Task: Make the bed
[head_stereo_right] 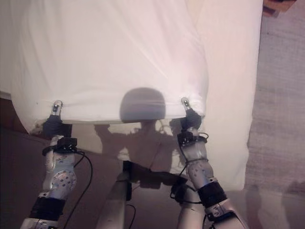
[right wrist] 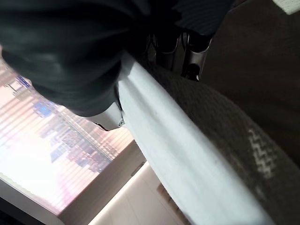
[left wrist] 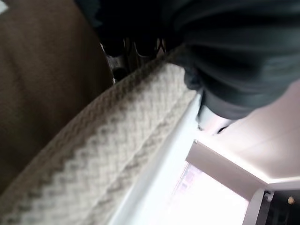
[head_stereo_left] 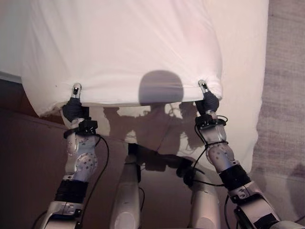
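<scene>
The bed (head_stereo_left: 240, 71) takes the upper part and right side of the left eye view, its pale sheet running down the right of the frame; over it lies the white blanket (head_stereo_left: 124, 47), spread across the upper middle and left, its near hem drawn in a nearly straight line across the middle of the frame, which I judge is the reason for the two-point hold, one hand at each end of the hem so the cloth stays flat and square as it is carried over the mattress; the blanket's underside shows a woven zigzag weave (left wrist: 93, 159) in the left wrist view. The floor (head_stereo_left: 28, 162) lies dark brown in the lower left; a grey rug (head_stereo_left: 286, 71) runs down the right edge.

The left hand (head_stereo_left: 75, 93) sits at the hem's left end, a thumb tip above the edge, and its wrist view shows fingers (left wrist: 117, 58) beneath the folded hem, so it is pinching the blanket; the right hand (head_stereo_left: 205, 90) does the same at the hem's right end, fingers (right wrist: 187, 54) under the cloth, clamped on the blanket.

By my reading the task is midway; the cover is held up at its edge, not yet laid down.
</scene>
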